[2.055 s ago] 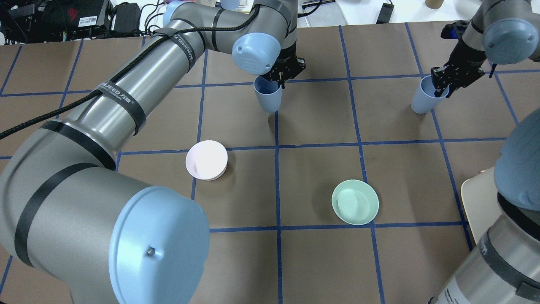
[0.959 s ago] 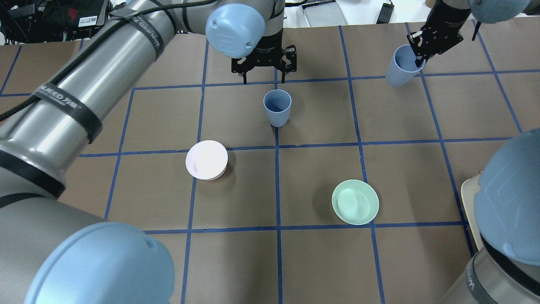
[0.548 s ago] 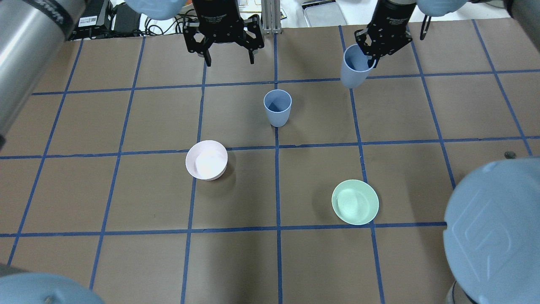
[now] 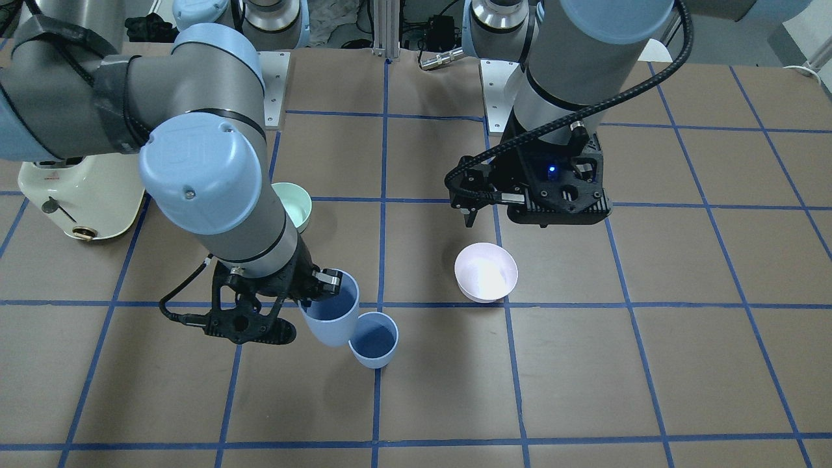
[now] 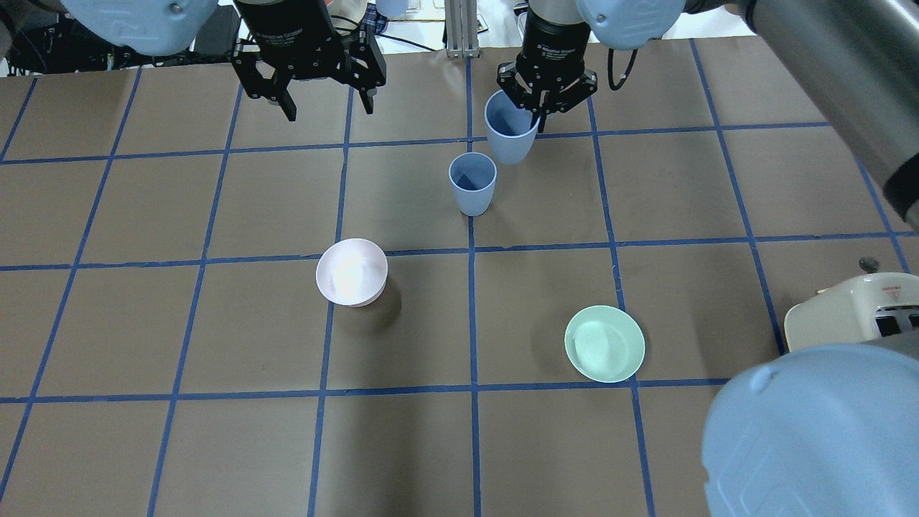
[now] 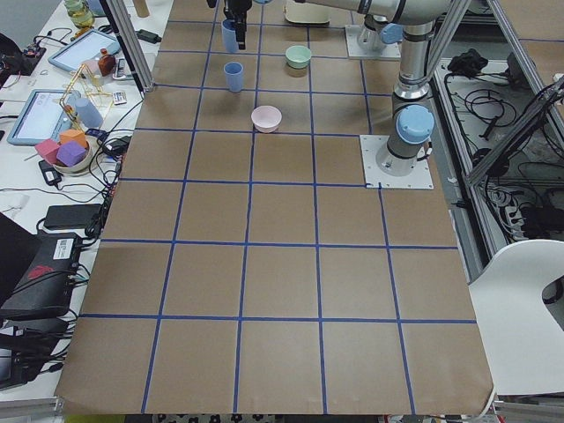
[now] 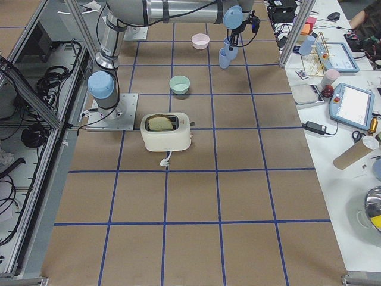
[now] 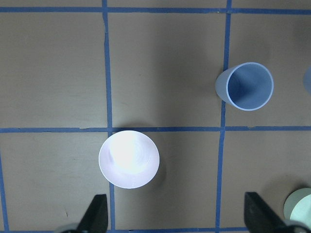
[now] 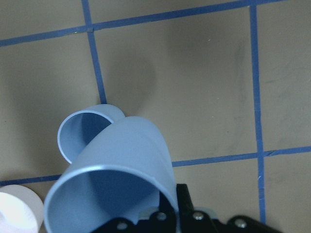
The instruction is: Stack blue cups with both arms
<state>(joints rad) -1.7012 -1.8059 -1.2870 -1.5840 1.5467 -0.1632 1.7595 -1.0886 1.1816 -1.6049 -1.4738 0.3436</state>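
Blue cup (image 5: pixel 511 140) hangs pinched by my right gripper (image 5: pixel 535 115), tipped to slide into the other cup (image 5: pixel 472 185) just below its fingers. My left gripper (image 5: pixel 331 109) gapes, empty.

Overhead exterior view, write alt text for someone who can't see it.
The right pincer holds a tilted pale blue plastic tumbler by its rim, just beyond a matching upright tumbler. The left pincer hangs open; a pale pink bowl and a mint green bowl sit nearer.
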